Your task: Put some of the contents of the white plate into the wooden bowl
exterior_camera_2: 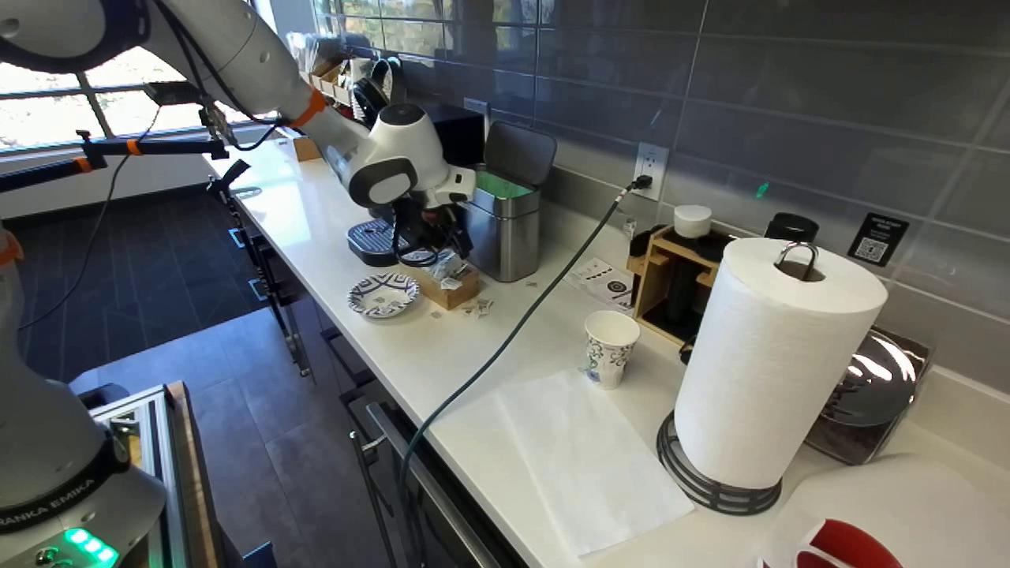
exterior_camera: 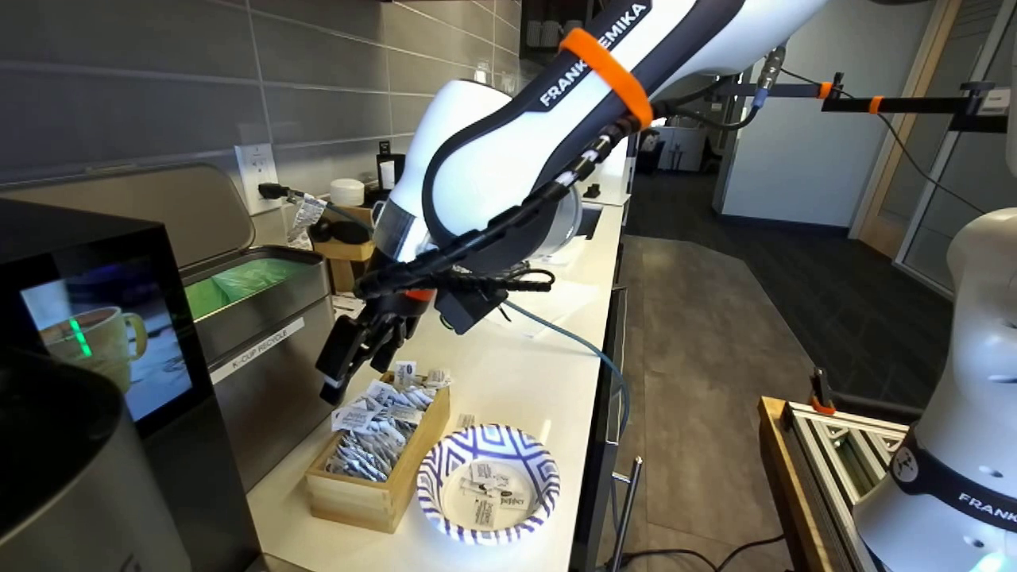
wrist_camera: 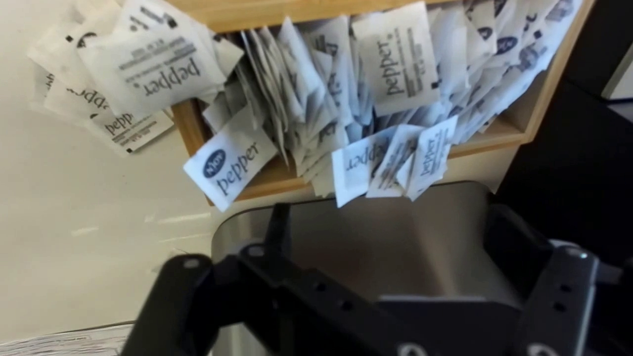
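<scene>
Wrist view shows the hand (wrist_camera: 390, 222) spread wide near the wooden box (wrist_camera: 306, 11) of pepper packets (wrist_camera: 403, 64); in an exterior view, the white plate (exterior_camera: 547, 481), bearing packets (exterior_camera: 485, 512), sits just beside the box.

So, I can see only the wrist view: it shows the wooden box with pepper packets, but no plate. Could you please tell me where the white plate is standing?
Observer: The blue-patterned white plate stands on the countertop right beside the wooden box, on the side away from the steel bin.
Operator: Thank you. Does this plate contain something?
Observer: Yes, a few small packets lie in it, and "pepper" can be read on at least one.
Operator: I understand. Also, the steel bin is low in my picture, but I cannot see its top. Is it closed?
Observer: No, its lid stands open.
</scene>
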Robot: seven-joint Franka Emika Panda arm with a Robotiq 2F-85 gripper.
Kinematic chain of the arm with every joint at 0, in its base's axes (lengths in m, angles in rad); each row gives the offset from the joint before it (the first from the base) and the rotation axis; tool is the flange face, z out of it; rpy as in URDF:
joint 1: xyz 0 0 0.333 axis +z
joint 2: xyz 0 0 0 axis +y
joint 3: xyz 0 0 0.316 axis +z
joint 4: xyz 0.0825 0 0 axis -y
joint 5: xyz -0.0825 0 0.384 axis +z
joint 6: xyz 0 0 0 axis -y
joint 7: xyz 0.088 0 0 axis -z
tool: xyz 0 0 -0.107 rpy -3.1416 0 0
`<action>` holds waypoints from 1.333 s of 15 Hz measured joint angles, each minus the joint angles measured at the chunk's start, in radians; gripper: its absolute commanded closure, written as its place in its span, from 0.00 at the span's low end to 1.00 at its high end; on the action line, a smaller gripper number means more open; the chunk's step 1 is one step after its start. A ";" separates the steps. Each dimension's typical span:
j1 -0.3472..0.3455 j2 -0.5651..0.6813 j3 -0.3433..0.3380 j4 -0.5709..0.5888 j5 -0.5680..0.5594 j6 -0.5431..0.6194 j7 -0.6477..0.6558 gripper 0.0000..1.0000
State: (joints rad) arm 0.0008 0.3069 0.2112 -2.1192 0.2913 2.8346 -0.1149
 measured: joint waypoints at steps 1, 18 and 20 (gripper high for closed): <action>-0.003 0.003 0.002 0.001 0.000 -0.004 -0.007 0.00; -0.049 0.010 0.078 0.002 0.093 -0.062 -0.148 0.99; -0.054 0.006 0.078 0.002 0.096 -0.062 -0.148 0.99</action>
State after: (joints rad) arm -0.0529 0.3128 0.2895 -2.1169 0.3876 2.7721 -0.2624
